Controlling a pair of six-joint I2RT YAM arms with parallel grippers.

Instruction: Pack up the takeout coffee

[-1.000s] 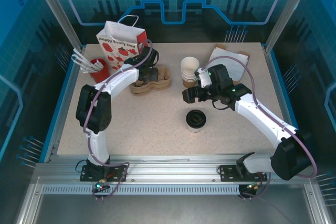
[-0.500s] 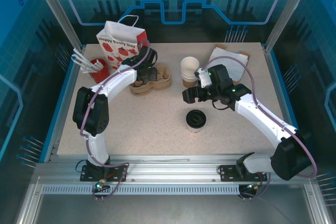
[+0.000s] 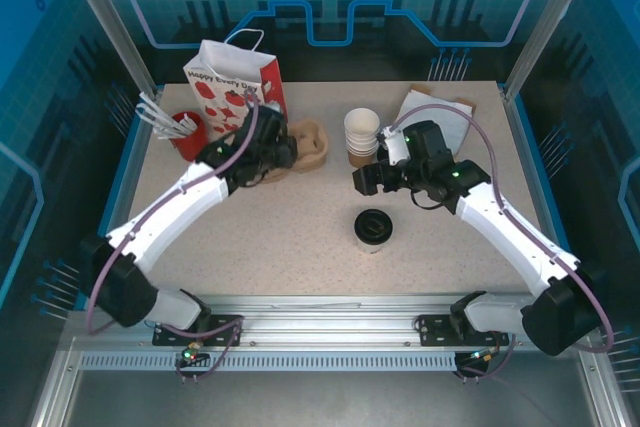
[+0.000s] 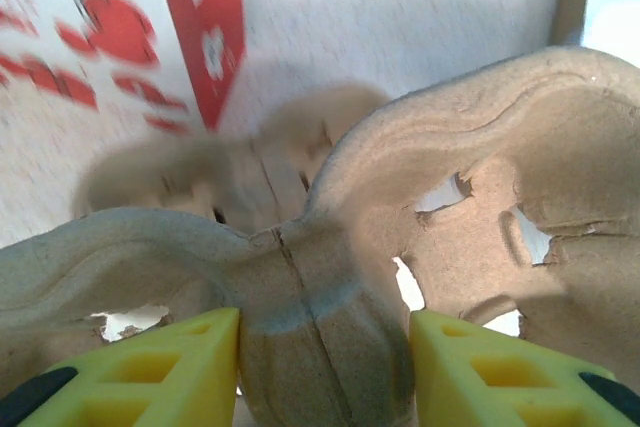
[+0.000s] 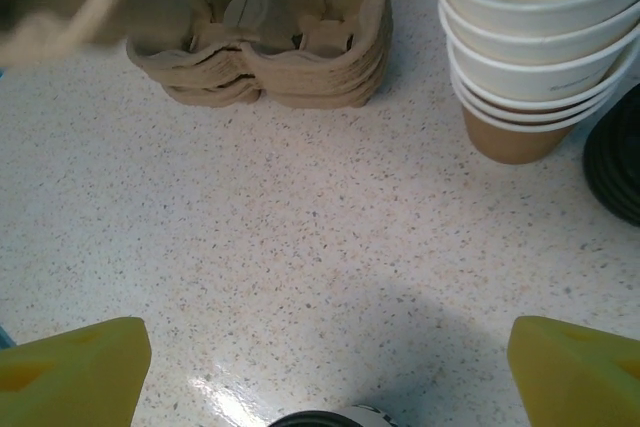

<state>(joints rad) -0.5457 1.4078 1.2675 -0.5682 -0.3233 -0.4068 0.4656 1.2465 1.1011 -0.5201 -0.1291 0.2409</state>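
The desk (image 3: 300, 237) carries a red-and-white paper bag (image 3: 232, 77) at its 11 o'clock. At the bag's 4 o'clock, the left hand (image 4: 325, 352) pinches a cardboard cup carrier (image 4: 440, 177) by its narrow waist. The right hand (image 3: 366, 179) hangs spread wide. The takeout coffee (image 3: 372, 228) stands at its 6 o'clock.

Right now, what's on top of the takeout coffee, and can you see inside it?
A round black lid sits on the takeout coffee, whose pale paper wall shows below it. The lid covers the whole mouth, so the contents cannot be seen.
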